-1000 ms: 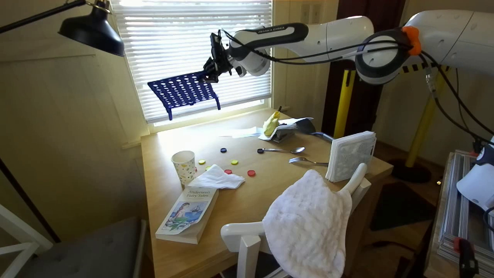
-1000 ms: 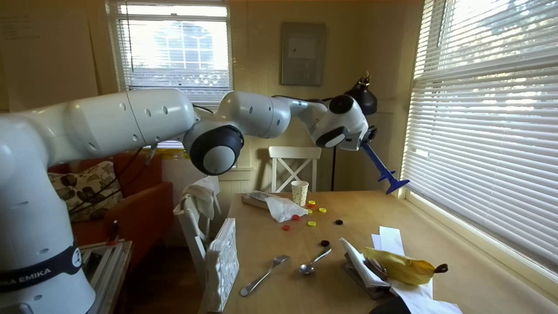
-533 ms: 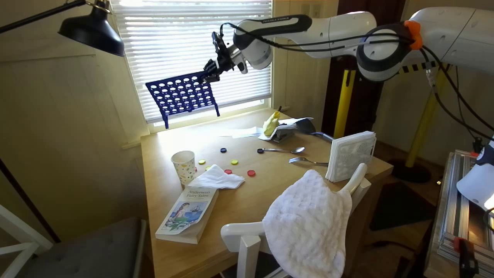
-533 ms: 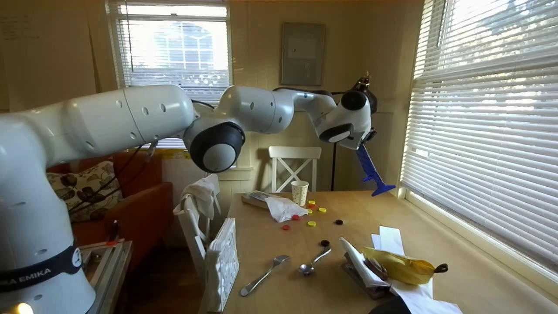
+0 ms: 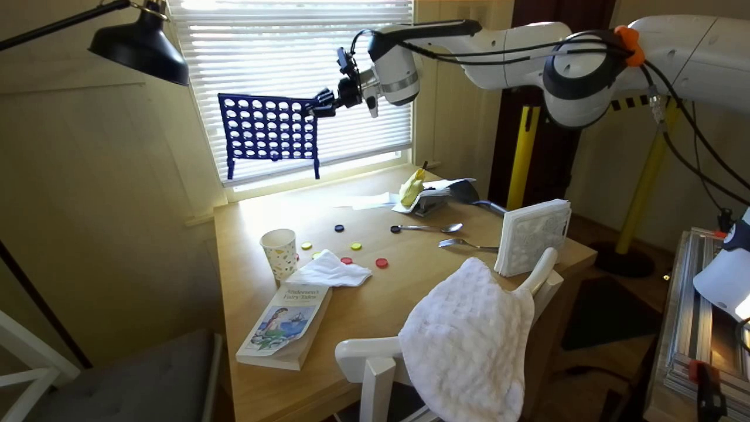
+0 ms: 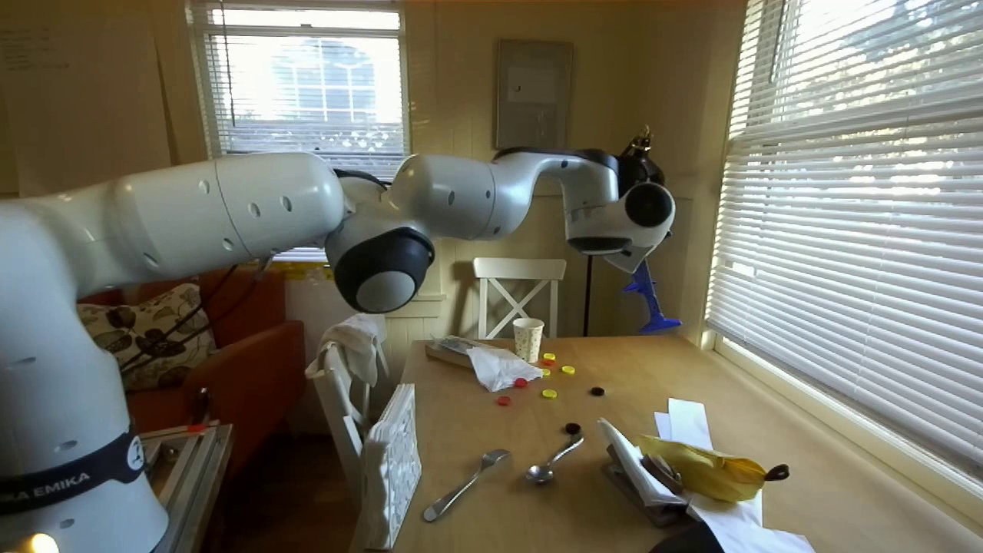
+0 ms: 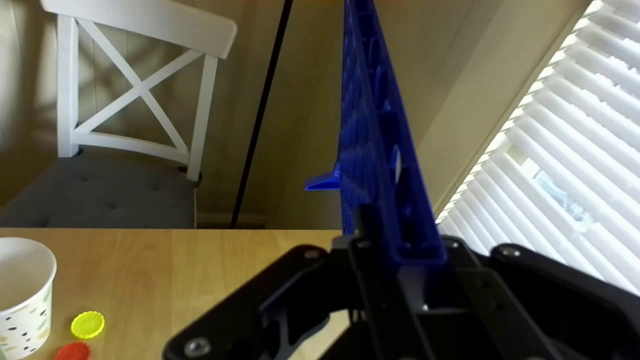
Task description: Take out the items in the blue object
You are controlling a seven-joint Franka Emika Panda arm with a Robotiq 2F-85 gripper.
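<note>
Blue plastic grid (image 7: 370, 150): up in the air, higher than the table (image 5: 363, 316), close to upright with its feet downward, the window blinds (image 5: 275, 64) behind it in an exterior view.
Gripper (image 5: 310, 109): clenched on the grid near an upper corner; the wrist view shows the grid's end between its fingers.
Yellow discs (image 6: 567, 370): flat on the table, scattered near the paper cup (image 5: 279, 253).
Red discs (image 6: 504, 401): among the yellow ones, one at the edge of the white napkin (image 5: 331, 271).
Dark discs (image 6: 597, 392): two, one lying alone, the other at the handle tip of the spoon (image 5: 430, 227); whether touching, I cannot tell.
Paper cup: upright, just beside the napkin and the book (image 5: 284, 328).
Book: lying flat, cover up, titled "Andersen's Fairy Tales".
Fork (image 5: 467, 244): between the spoon and the white stack (image 5: 532, 237).
</note>
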